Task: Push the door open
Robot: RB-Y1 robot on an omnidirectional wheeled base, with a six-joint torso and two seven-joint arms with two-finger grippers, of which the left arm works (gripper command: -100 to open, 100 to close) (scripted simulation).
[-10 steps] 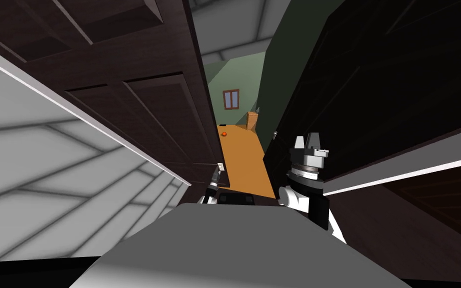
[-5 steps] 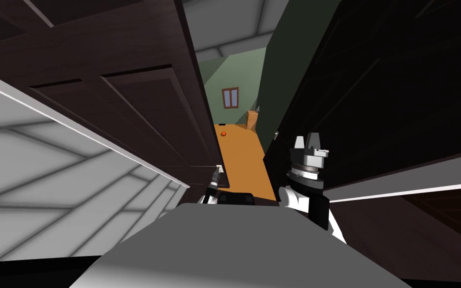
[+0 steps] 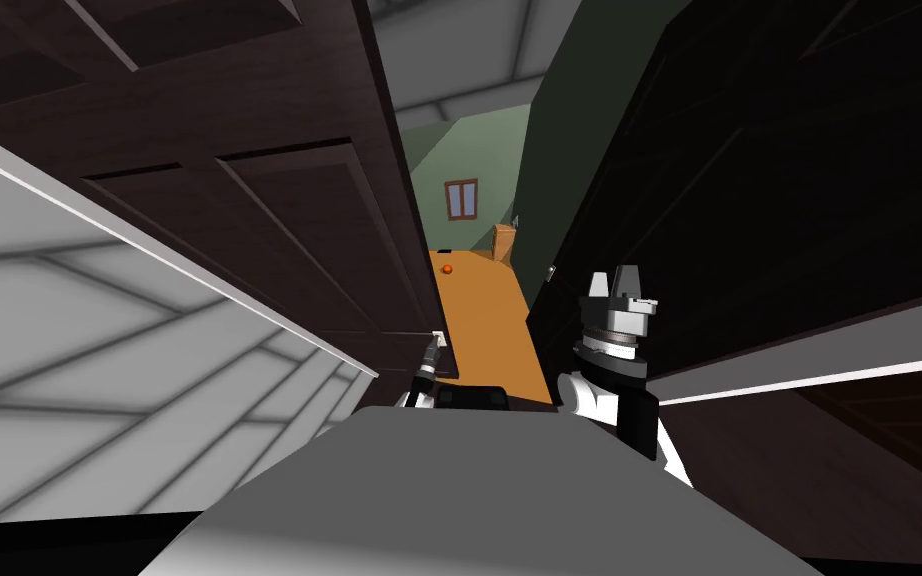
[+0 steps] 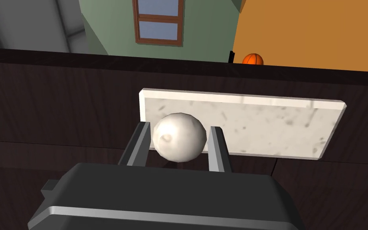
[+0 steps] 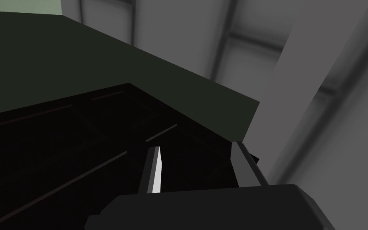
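Since half a second ago the door leaves have shifted slightly in our head view; the grip is unchanged. The door (image 3: 249, 200), dark brown with grained recessed panels, fills the head view's upper left, ajar. Its round, mottled white knob (image 4: 180, 137), on a pale speckled rectangular plate (image 4: 267, 123), sits low at that view's centre, pinched by our left claw (image 4: 179, 127). Our right claw (image 3: 617, 285) gapes empty, right of centre, beside a near-black door leaf (image 3: 749, 180). Orange floor (image 3: 479, 310) shows through the gap.
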